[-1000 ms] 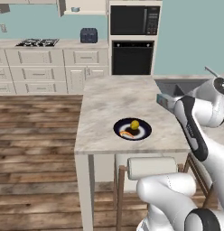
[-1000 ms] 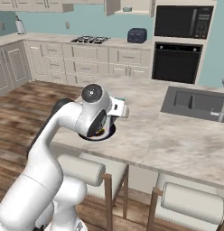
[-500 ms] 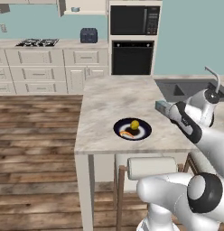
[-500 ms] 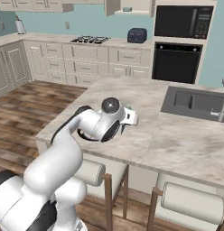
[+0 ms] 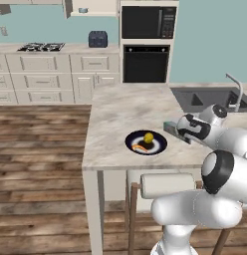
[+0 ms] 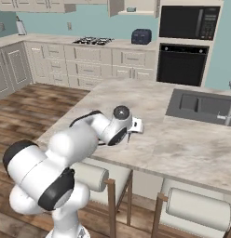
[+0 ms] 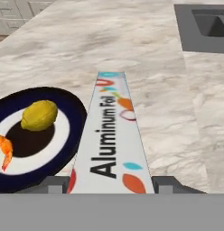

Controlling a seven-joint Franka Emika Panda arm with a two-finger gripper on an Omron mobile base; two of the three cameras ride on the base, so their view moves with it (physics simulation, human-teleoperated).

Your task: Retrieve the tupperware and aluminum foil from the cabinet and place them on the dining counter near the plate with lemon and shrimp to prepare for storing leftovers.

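One large island, the dining counter [image 5: 130, 107], takes the middle of the scene, with its beige veined marble top and plain sides. A dark sink [image 6: 201, 106] is set into the top on the far right side, with a curved tap [image 5: 235, 87] next to it. Behind the island, along the teal wall, a black oven [image 5: 145, 63] stands under a microwave [image 5: 148, 22], and a marble worktop carries a black hob [image 5: 41, 47] and a dark navy toaster [image 5: 97, 38]. Above the toaster the cabinet [image 5: 93, 7] hangs on the wall, and a small pale tub, the tupperware [image 5: 83, 10], sits on its shelf. Two stools [image 6: 196, 209] with pale cushions stand at the near side of the island.

The white arm bends low over the near edge of the counter. The aluminum foil [image 7: 111, 137] is a long narrow box held just above the counter, and its side is just beside the rim of the plate with lemon and shrimp [image 7: 64, 97]. The gripper [image 7: 111, 182] has one finger on each side of the near end of the box, so it grips the aluminum foil. On the plate, the yellow lemon [image 7: 39, 115] lies near the middle and the orange shrimp [image 7: 4, 151] lies at its left edge in the hand view.
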